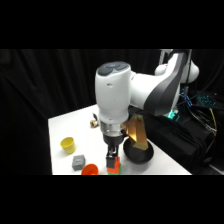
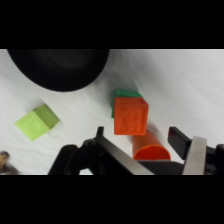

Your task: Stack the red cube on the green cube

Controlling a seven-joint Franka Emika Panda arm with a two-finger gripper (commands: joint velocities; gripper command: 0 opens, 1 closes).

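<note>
In the wrist view the red cube (image 2: 130,116) sits on the green cube (image 2: 125,94), of which only a dark green edge shows behind it. My gripper (image 2: 139,134) is open, and its two fingers stand wider apart than the red cube without touching it. In the side view the gripper (image 1: 112,158) hangs straight down at the table's front edge. The red cube (image 1: 114,162) is just at its tips, with the green cube (image 1: 114,171) under it.
A black bowl (image 1: 137,152) (image 2: 60,67) stands right beside the stack. An orange-red cup (image 1: 90,170) (image 2: 150,152) is close on the other side. A lime cube (image 2: 37,121) is hidden behind the arm in the side view, and a grey block (image 1: 78,161) and a yellow cup (image 1: 68,145) lie further left.
</note>
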